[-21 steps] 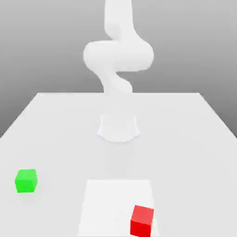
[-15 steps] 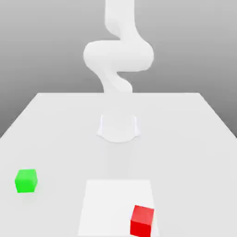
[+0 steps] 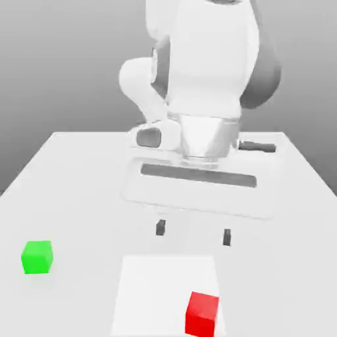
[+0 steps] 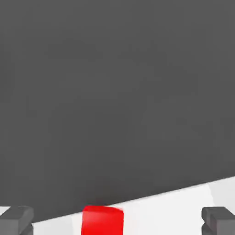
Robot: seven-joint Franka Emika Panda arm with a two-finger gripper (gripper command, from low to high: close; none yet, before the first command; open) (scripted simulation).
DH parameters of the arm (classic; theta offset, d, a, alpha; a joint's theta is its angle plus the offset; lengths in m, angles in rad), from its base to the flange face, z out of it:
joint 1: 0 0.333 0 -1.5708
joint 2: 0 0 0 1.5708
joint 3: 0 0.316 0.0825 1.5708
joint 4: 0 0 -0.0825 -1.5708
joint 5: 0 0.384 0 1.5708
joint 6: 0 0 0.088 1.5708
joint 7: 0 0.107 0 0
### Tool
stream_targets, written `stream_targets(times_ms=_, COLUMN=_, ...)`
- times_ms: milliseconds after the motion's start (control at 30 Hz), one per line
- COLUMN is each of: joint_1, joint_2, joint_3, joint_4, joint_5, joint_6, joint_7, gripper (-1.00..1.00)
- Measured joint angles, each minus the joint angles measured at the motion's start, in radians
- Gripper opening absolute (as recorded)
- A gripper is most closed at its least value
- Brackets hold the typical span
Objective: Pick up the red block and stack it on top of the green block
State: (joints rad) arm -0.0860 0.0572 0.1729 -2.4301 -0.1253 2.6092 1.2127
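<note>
Lowered into view, the opened, empty end effector (image 3: 194,233) hangs above the red block (image 3: 201,315), not touching it.

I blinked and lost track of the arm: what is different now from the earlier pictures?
The gripper has come into the exterior view, above the table, with its jaws open and nothing between them. Nothing has been taken hold of. The red block and green block stayed where they were.
</note>
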Motion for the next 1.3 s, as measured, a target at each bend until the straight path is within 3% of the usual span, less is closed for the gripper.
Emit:
stream_targets(times_ms=133, joint_1=0.011, joint_2=0.139, joint_3=0.008, joint_4=-0.022, joint_5=0.025, joint_6=0.057, joint_7=0.036, gripper=0.00)
stream_targets(times_ms=300, joint_1=0.049, joint_2=0.319, joint_3=-0.037, joint_4=-0.002, joint_5=-0.023, joint_6=0.194, joint_7=0.084, gripper=0.00)
stream_targets(times_ms=333, joint_1=0.055, joint_2=0.339, joint_3=-0.045, joint_4=0.001, joint_5=-0.030, joint_6=0.210, joint_7=0.089, gripper=-1.00)
stream_targets(times_ms=533, joint_1=0.058, joint_2=0.349, joint_3=-0.048, joint_4=0.003, joint_5=-0.035, joint_6=0.220, joint_7=0.093, gripper=-1.00)
stream_targets(times_ms=733, joint_1=0.019, joint_2=0.180, joint_3=-0.011, joint_4=-0.028, joint_5=0.034, joint_6=0.082, joint_7=0.041, gripper=-1.00)
stream_targets(times_ms=967, joint_1=-0.177, joint_2=0.055, joint_3=-0.192, joint_4=-0.125, joint_5=0.080, joint_6=0.053, joint_7=0.000, gripper=-1.00)
stream_targets(times_ms=1100, joint_1=-0.444, joint_2=-0.034, joint_3=-0.328, joint_4=-0.193, joint_5=0.113, joint_6=0.036, joint_7=-0.032, gripper=-1.00)
stream_targets(times_ms=1133, joint_1=-0.522, joint_2=-0.030, joint_3=-0.338, joint_4=-0.201, joint_5=0.126, joint_6=0.050, joint_7=-0.044, gripper=-1.00)
stream_targets(times_ms=1267, joint_1=-0.510, joint_2=0.086, joint_3=-0.302, joint_4=-0.204, joint_5=0.178, joint_6=0.168, joint_7=-0.084, gripper=-1.00)
stream_targets(times_ms=1300, joint_1=-0.514, joint_2=0.118, joint_3=-0.295, joint_4=-0.203, joint_5=0.190, joint_6=0.197, joint_7=-0.092, gripper=1.00)
